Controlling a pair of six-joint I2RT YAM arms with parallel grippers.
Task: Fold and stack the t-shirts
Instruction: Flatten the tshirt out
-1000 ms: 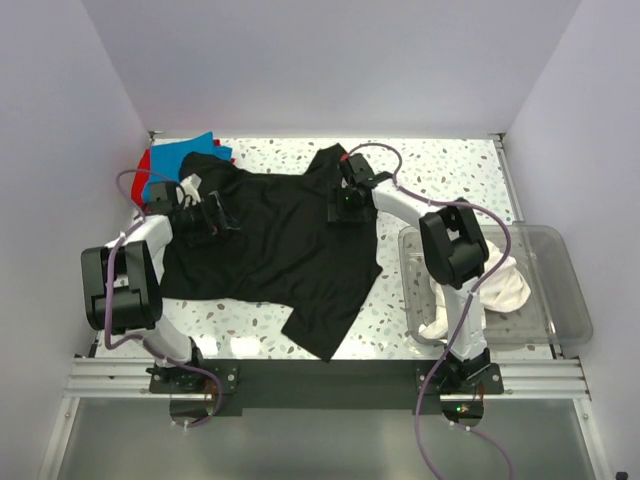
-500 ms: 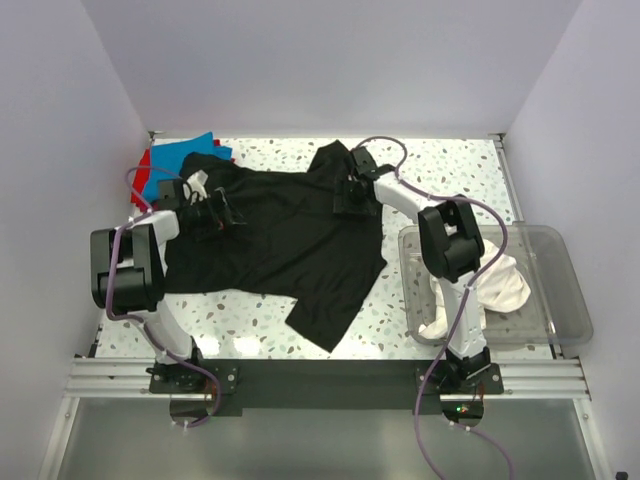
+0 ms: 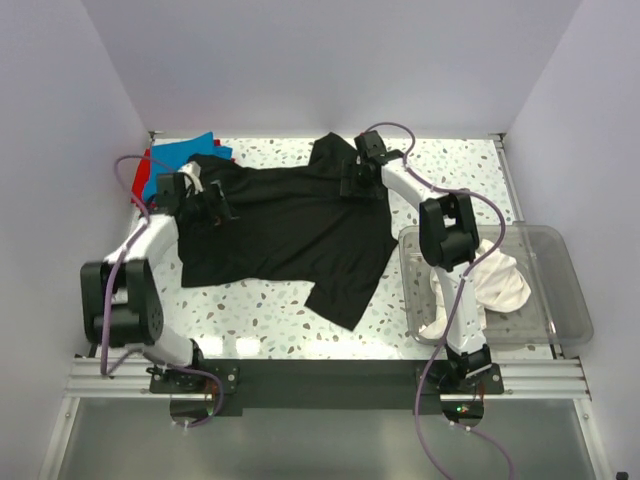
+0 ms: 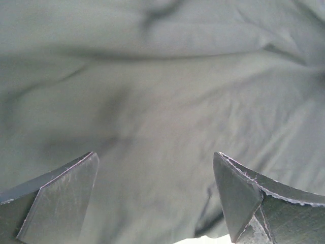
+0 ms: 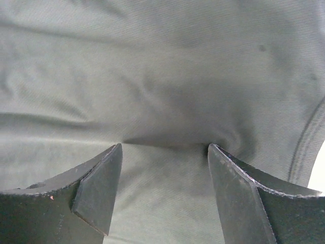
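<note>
Plain black short-sleeved t-shirt (image 3: pixel 290 225) lies spread and creased across the middle of the white speckled desk (image 3: pixel 450 160), one corner trailing nearest the arm bases. Crumpled white cloth shirts (image 3: pixel 500 285) sit in the clear plastic bin (image 3: pixel 565 290) at right. Left gripper (image 4: pixel 155 168): jaws wide apart over black cloth, holding nothing. Right gripper (image 5: pixel 165 152): jaws apart, cloth puckered between them. Bright blue shirt (image 3: pixel 185 152) and red shirt (image 3: pixel 147 160) occupy the far-left corner. Pale walls (image 3: pixel 330 60) enclose the desk.
</note>
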